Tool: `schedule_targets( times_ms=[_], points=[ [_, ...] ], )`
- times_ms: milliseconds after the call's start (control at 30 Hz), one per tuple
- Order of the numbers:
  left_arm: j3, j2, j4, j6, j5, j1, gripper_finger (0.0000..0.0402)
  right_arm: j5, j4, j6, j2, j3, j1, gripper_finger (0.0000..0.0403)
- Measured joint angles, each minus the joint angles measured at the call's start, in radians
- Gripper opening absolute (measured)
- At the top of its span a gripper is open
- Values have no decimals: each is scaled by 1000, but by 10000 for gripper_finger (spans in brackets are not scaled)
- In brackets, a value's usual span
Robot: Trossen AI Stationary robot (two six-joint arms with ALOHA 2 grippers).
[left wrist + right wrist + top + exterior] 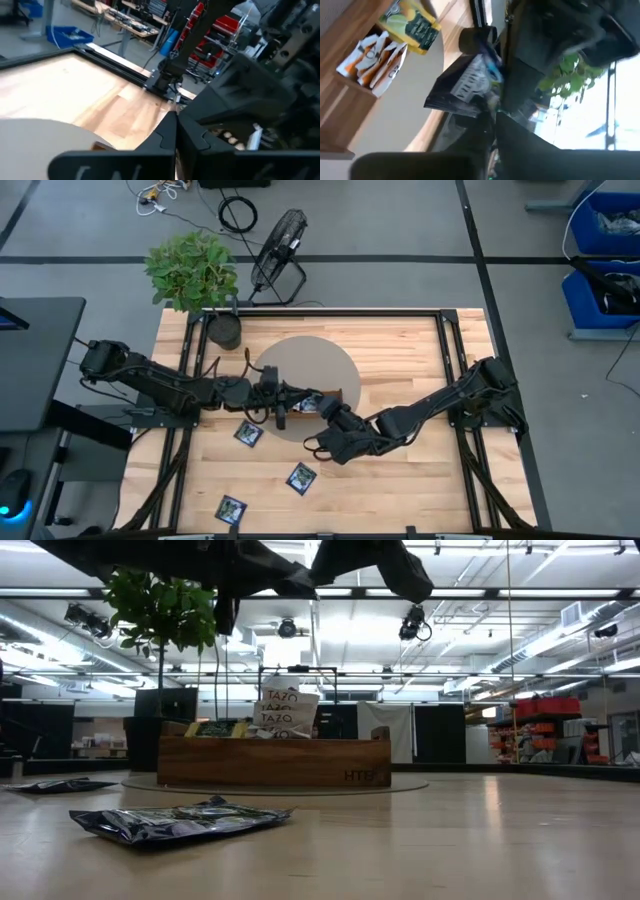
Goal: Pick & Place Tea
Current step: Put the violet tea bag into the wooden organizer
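- left gripper [281, 402] over the round mat [345, 365], fingers pressed shut; its wrist view shows nothing between them.
- right gripper [322, 409] meets it there, clamped on a navy sachet [465, 87]; the right wrist view shows this.
- Wooden tray [272, 760]: low view shows white sachets [280, 708] upright inside.
- Three loose navy sachets [248, 433] on the table [400, 470] in front.
- Potted plant [195, 275] at the back-left corner.

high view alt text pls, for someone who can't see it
Two dark arms meet over a round grey mat on a wooden table, the left claw and right claw close beside a navy tea sachet. Three more navy sachets lie nearer the front edge; a potted plant stands behind.
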Motion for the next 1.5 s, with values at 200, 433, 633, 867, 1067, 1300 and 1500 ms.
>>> schedule_targets(
  times_ms=[200,433,633,867,1067,1300,1500],
  points=[
    [0,0,1,93,-31,-20,2,65,-61,218,-42,-1,38,99],
    [-1,0,62,293,-96,-74,1,-65,-168,792,-166,-1,23,176],
    [-1,0,140,414,-104,-108,1,-539,-151,1026,-254,-1,-109,194],
    [-1,0,153,465,-154,-114,1,-771,-94,1103,-255,-1,-192,184],
    [-1,0,159,470,-154,-114,1,-806,-72,1115,-254,-1,-212,159],
    [-1,0,205,508,-153,-114,1,-843,-76,1103,-254,-1,-223,101],
    [-1,0,204,512,-152,-115,1,-852,-82,1066,-254,-1,-225,35]
  ],
)
